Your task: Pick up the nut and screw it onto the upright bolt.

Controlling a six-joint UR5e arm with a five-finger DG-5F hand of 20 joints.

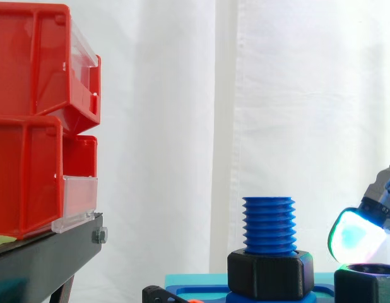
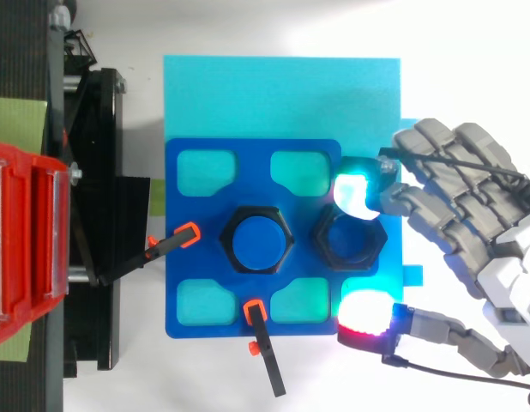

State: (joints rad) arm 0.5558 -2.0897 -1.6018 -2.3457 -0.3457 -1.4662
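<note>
You're at a lab test bench: white fabric curtain [image 1: 296,95] backdrop, red plastic storage bins [image 1: 31,126] on black metal stand [image 1: 43,259], blue fixture plate [image 2: 189,210] with black orange-tipped clamps [image 2: 263,343].

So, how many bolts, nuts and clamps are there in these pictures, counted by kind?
Blue bolt: 1
Black nuts: 2, one at the bolt's base, one loose beside it
Orange-tipped clamps: 2
Total: 5
</note>
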